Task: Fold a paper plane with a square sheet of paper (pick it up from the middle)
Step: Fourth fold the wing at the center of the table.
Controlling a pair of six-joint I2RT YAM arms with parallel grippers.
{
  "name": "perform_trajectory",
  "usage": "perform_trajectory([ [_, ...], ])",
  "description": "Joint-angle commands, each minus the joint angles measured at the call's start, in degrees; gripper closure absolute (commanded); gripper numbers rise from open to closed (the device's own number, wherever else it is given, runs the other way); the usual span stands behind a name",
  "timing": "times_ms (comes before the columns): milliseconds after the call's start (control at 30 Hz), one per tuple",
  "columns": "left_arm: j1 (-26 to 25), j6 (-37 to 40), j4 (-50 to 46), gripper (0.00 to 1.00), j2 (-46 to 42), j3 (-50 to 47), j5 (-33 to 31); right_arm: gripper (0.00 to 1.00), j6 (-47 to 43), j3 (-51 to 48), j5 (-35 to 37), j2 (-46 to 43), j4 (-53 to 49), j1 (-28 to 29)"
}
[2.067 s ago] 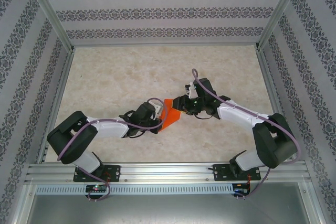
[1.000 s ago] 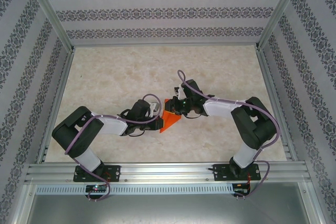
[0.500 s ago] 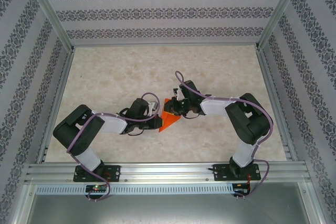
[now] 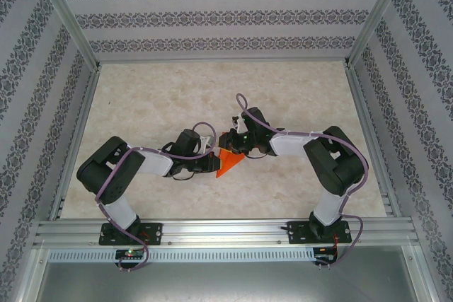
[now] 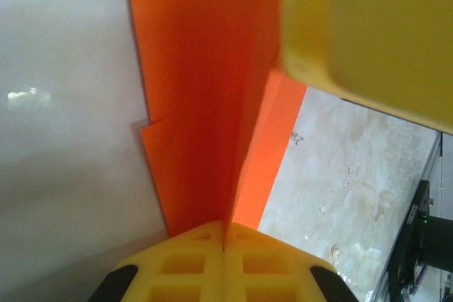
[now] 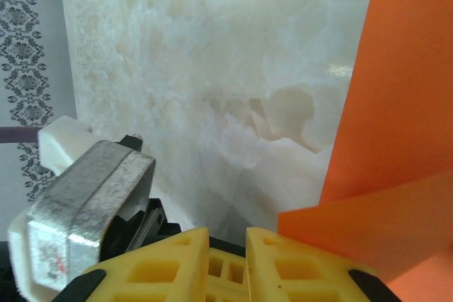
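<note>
half folded: found square sheet of paper (image 4: 228,161) as an orange wedge with a centre crease, sitting near mid-counter (image 4: 177,97) between both arms; cannot tell whether resting or raised. noted left claw (image 5: 224,235) pinched fully shut on near end of the crease. noted right claw (image 6: 226,242) narrow, pads nearly together, at the sheet's far edge; cannot tell whether gripping anything. judged very light, thin, floppy away from creases, easy to crumple or tear; best taken along the folded spine, stiffened there by doubled layers. logged pale marbled, glossy counter; patterned wallpaper (image 4: 212,19) on three sides, aluminium rail (image 4: 226,230) along near edge.
</note>
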Motion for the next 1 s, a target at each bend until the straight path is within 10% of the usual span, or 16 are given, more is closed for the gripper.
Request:
perform_trajectory([
  [0,0.74,-0.56,-0.03,1.00,1.21,0.99,1.24,0.78,-0.37,1.44,-0.21,2.15,1.27,-0.11],
  [633,0.89,1.42,-5.09,0.82,-1.63,0.15,0.67,0.78,-0.76,0.79,1.74,4.31,0.59,-1.10],
  [967,0.83,3.29,-7.49,0.95,-2.59,-0.26,0.28,0.77,-0.78,0.82,2.01,4.83,0.16,-1.18],
])
